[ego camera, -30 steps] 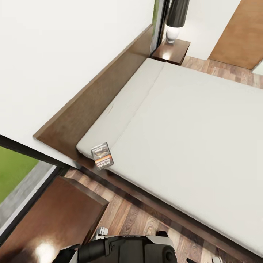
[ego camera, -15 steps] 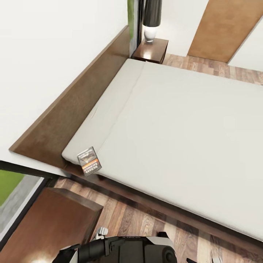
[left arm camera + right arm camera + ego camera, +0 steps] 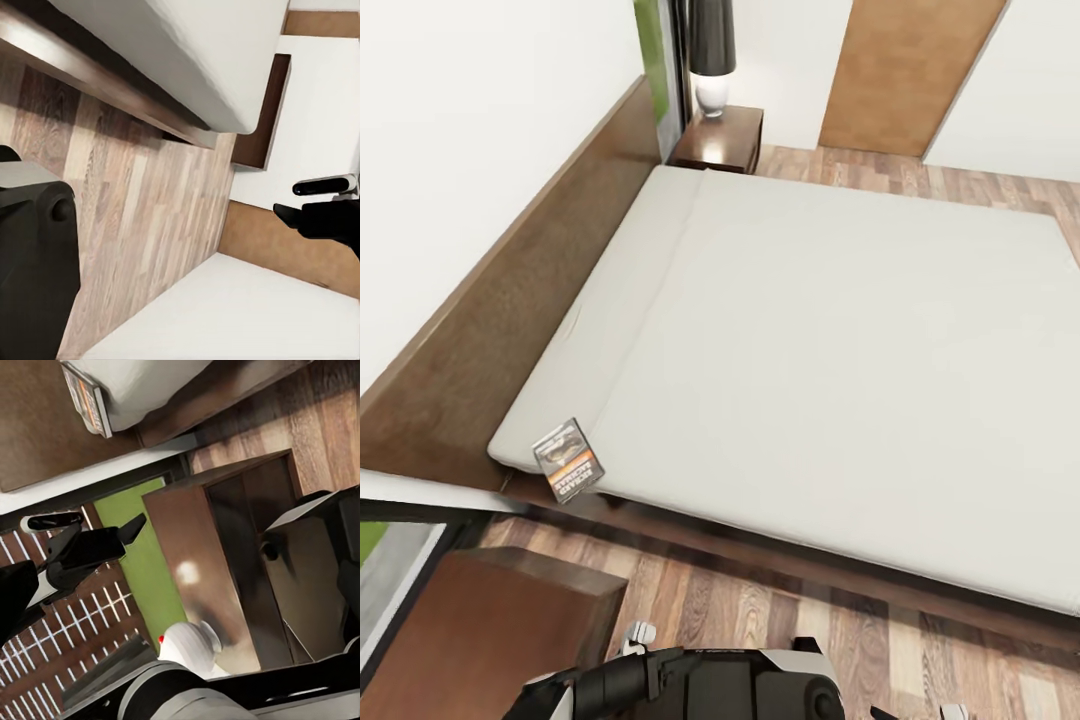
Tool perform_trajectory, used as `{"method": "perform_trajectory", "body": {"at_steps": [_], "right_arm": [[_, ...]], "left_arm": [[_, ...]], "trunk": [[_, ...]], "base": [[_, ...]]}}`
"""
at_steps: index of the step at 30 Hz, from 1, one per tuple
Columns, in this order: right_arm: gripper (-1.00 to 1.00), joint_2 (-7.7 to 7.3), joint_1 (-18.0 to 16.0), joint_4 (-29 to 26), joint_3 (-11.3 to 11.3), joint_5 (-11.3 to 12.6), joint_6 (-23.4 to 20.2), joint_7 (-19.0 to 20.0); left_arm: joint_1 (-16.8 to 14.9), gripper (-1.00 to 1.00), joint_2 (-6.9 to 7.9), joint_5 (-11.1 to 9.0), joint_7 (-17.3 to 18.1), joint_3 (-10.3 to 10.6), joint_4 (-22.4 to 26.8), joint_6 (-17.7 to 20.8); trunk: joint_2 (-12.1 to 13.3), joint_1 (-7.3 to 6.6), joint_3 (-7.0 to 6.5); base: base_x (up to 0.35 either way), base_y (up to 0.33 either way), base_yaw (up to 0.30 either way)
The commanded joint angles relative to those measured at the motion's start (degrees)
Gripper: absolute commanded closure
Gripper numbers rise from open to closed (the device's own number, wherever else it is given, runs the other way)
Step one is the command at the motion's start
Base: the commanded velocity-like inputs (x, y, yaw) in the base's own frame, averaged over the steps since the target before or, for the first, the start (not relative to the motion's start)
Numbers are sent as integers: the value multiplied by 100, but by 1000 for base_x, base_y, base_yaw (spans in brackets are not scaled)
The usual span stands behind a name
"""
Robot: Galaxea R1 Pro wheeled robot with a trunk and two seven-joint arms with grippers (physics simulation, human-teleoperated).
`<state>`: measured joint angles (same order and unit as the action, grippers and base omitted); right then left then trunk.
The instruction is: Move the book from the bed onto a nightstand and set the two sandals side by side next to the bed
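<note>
Head view, left to right: your near nightstand (image 3: 500, 620) sits at the lower left, a lamp on its top, hard against the window wall. Just beyond it, the book (image 3: 568, 460) lies flat on the bed's (image 3: 840, 360) near head-end corner, overhanging the mattress edge slightly, cover up. The headboard (image 3: 490, 330) runs along the white wall up to the far nightstand (image 3: 722, 140), which carries a lamp (image 3: 712, 60). Between the bed's near side rail and your base lies a strip of open plank floor (image 3: 840, 640), widening to the right. Beyond the bed's far edge, more floor reaches a wooden door (image 3: 905, 75).

Left wrist view: the left gripper (image 3: 319, 202) hangs near the mattress corner; you cannot tell its jaw state.

Right wrist view: the right gripper (image 3: 82, 540) points toward the book and nightstand, fingers narrowly parted, holding nothing.
</note>
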<state>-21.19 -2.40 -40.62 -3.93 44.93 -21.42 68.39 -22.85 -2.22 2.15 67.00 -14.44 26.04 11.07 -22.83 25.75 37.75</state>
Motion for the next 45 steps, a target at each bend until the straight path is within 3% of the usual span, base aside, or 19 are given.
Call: {"method": "perform_trajectory", "body": {"at_steps": [1,24,38,45], "right_arm": [[-100,-8,-4,1,-28,60,-55,2],[-100,1,-3,1,-37,59,-46,-1],[-100,15,-3,4,-37,55,-29,-47],[-100,18,-3,9,-37,51,-22,-61]], "left_arm": [[0,-100,-7,23,32,-41,6,61],[0,-100,-5,23,32,-44,6,60],[0,-100,12,8,32,-61,6,62],[0,-100,189,-107,40,-150,6,72]], "trunk": [[-8,3,4],[-8,3,-40],[-8,3,-42],[-8,3,-42]], "base": [[0,0,-280],[0,0,-269],[0,0,-39],[0,0,0]]}}
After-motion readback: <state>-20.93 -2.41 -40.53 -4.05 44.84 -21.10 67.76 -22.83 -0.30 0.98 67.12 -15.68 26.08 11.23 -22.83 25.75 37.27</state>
